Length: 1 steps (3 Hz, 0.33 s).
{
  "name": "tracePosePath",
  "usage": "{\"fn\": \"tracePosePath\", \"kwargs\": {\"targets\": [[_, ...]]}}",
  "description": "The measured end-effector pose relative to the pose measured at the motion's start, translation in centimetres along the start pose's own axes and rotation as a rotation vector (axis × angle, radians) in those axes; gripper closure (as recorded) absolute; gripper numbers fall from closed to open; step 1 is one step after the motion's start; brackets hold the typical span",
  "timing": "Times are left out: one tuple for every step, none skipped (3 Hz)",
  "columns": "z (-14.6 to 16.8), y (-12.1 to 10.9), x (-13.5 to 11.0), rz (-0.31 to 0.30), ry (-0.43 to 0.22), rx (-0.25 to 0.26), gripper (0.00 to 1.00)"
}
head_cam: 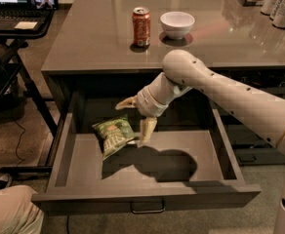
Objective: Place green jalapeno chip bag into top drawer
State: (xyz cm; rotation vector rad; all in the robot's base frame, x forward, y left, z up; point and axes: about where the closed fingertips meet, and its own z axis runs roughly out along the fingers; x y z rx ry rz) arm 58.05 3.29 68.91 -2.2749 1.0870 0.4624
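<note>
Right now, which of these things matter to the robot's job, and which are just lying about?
Job: green jalapeno chip bag, dropping into the open top drawer; claw, open, right beside the bag.
Lying about: orange soda can, white bowl, laptop.

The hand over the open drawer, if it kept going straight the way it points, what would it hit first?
Probably the green jalapeno chip bag, dropping toward the top drawer floor just past the open hand; depth is unclear, so it might skim above it.

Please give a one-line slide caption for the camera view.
Open gripper beside the green jalapeno chip bag dropping into the open top drawer; soda can and bowl on the countertop.
</note>
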Motion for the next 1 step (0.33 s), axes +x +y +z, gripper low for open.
{"fn": "tracePosePath", "kwargs": {"targets": [[0.0, 0.0, 0.0, 0.0, 0.0, 0.0, 0.0]]}}
